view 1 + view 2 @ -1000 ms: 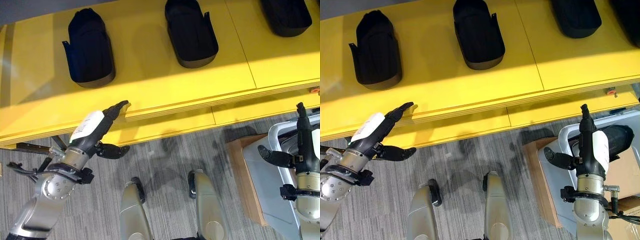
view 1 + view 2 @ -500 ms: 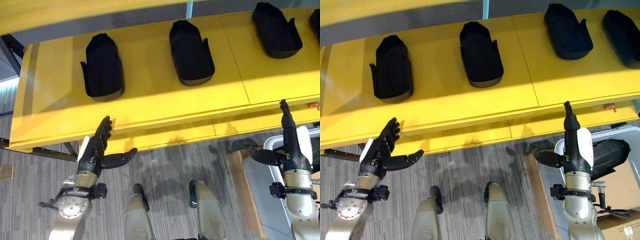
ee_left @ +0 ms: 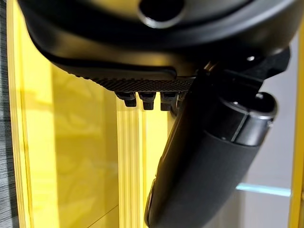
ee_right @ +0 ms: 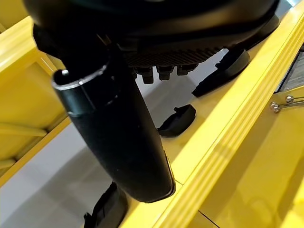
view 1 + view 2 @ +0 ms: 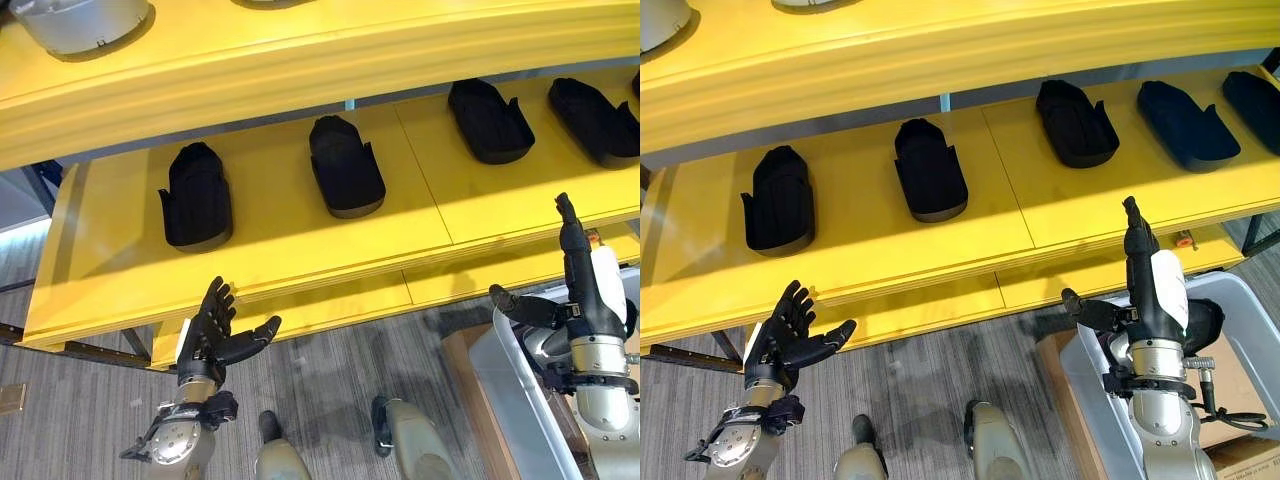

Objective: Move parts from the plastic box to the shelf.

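Right hand [image 5: 1152, 285] hangs fingers straight, thumb out, over the plastic box [image 5: 1240, 330], where a black part [image 5: 1208, 322] lies. Left hand [image 5: 788, 340], spread and empty, sits well left. Beyond the box, the shelf [image 5: 1020, 215] carries matching parts [image 5: 928, 170]: they look rigid and light, best gripped across the sides.

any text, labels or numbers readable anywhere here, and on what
None can be read.
Black parts on the yellow shelf: no marks visible.
Plastic box: no label visible.
Cardboard box at the lower right: dark print, too small to read.
Left hand and right hand, both open and empty: no legible marking.
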Controlling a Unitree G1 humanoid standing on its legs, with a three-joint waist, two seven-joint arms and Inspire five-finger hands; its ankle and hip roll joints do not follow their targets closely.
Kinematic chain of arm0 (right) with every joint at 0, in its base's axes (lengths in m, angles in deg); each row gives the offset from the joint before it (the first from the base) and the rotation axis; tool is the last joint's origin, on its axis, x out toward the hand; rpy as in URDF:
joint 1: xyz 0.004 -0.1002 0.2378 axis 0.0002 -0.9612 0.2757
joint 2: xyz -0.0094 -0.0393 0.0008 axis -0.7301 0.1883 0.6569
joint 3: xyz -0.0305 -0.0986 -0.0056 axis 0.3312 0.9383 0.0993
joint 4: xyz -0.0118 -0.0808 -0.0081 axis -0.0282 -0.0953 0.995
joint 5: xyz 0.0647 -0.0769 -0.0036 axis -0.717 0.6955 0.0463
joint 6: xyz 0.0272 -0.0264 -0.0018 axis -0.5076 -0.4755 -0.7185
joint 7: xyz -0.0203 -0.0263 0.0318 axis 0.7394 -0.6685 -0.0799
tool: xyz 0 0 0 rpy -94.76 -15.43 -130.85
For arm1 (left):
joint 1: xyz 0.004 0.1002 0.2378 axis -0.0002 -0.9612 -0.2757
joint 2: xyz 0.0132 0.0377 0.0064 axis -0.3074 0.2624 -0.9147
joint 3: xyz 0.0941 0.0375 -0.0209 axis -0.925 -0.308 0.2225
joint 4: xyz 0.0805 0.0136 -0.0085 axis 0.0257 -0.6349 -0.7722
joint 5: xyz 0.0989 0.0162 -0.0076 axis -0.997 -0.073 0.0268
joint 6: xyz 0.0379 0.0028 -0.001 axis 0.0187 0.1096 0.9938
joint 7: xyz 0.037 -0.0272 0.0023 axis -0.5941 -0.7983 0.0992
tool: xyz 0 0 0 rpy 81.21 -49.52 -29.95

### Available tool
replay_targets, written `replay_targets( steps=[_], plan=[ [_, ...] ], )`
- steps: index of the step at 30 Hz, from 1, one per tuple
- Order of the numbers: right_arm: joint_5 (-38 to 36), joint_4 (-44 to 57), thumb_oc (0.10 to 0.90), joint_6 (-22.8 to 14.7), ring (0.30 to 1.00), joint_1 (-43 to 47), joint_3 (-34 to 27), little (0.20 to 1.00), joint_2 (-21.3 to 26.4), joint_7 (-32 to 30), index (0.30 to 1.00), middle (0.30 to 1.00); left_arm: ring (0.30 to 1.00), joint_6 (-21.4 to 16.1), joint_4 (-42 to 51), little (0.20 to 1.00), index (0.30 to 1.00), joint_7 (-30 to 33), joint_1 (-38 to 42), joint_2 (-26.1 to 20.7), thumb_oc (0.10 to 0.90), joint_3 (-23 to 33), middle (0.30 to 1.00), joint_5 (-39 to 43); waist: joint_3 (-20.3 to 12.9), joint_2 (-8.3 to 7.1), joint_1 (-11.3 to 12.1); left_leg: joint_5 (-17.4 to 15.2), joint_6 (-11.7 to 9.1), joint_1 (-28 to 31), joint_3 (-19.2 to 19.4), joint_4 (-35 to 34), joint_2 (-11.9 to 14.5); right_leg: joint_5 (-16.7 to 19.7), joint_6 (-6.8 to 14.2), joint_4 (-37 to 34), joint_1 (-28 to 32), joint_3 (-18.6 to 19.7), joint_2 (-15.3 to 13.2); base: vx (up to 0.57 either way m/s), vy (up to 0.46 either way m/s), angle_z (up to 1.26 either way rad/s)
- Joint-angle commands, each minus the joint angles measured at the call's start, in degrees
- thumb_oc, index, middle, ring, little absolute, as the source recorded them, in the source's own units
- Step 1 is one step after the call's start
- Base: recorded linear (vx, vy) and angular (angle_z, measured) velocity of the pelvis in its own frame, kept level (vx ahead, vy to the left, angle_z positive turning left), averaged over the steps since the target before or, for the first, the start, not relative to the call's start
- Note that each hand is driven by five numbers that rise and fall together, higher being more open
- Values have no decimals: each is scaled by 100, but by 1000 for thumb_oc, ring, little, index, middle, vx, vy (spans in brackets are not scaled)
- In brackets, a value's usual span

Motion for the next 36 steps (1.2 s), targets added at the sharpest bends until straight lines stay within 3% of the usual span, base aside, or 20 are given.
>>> replay_targets(
  steps=[1, 2, 4, 5, 6, 10, 19, 36],
  plan=[
    [-40, 320, 900, -581, 1000, 271, -451, 1000, 88, -277, 1000, 1000, 1000, -681, 419, 1000, 1000, -95, -3, -284, 900, 202, 1000, 31, -322, -354, 6, -33, -4, -350, -381, 377, -619, 440, 370, -2003, 956, 161, -67, -13, -174, 62],
    [-75, 297, 900, -606, 1000, 302, -413, 1000, 77, -198, 1000, 1000, 1000, -689, 439, 1000, 1000, -108, 9, -239, 900, 191, 1000, 66, -360, -418, 56, -610, 124, -326, -642, 503, -1204, 542, 383, -2281, 1053, 253, -61, 30, -87, 23],
    [-100, 236, 900, -620, 1000, 347, -457, 1000, 68, -65, 1000, 1000, 1000, -691, 453, 1000, 1000, -188, 47, -156, 900, 155, 1000, 43, -485, -476, 14, -1260, 367, -215, -501, 618, -1781, 776, 477, -2747, 1270, 223, -57, 41, -64, -5],
    [-101, 235, 900, -620, 1000, 353, -457, 1000, 69, -64, 1000, 1000, 1000, -691, 453, 1000, 1000, -188, 51, -155, 900, 156, 1000, 41, -487, -474, 14, -1252, 379, -235, -496, 630, -1784, 808, 483, -2777, 1269, 223, -59, 43, -30, 7],
    [-137, 227, 900, -625, 1000, 321, -567, 1000, -45, -25, 1000, 1000, 1000, -651, 499, 1000, 1000, -298, 22, -166, 900, 125, 1000, 24, -608, -442, -75, -1406, 514, -121, -189, 601, -1923, 945, 537, -2948, 1283, 177, -23, 39, 15, 18],
    [-95, 254, 900, -626, 1000, 347, -533, 1000, -164, -18, 1000, 1000, 1000, -662, 576, 1000, 1000, -263, -21, -176, 900, 84, 1000, -86, -770, -366, -14, -1353, 611, 31, -341, 80, -2176, 1071, 608, -3188, 1286, 230, 102, 98, 43, -3],
    [-73, 112, 900, -528, 1000, 312, -463, 1000, -269, -13, 1000, 1000, 1000, -708, 573, 1000, 1000, -65, -135, -111, 900, 60, 1000, -102, -916, -456, -21, -1018, 593, 428, -34, -819, -2093, 1125, 721, -3292, 1379, 242, 106, 106, 61, -19],
    [144, 26, 900, -534, 1000, 681, -427, 1000, 221, -32, 1000, 1000, 1000, -768, 579, 1000, 1000, 135, -193, -124, 900, 128, 1000, -497, -970, -559, 93, -1150, 602, 503, 91, -845, -2071, 1273, 853, -3529, 1473, 229, 31, 31, 25, -4]
  ],
)
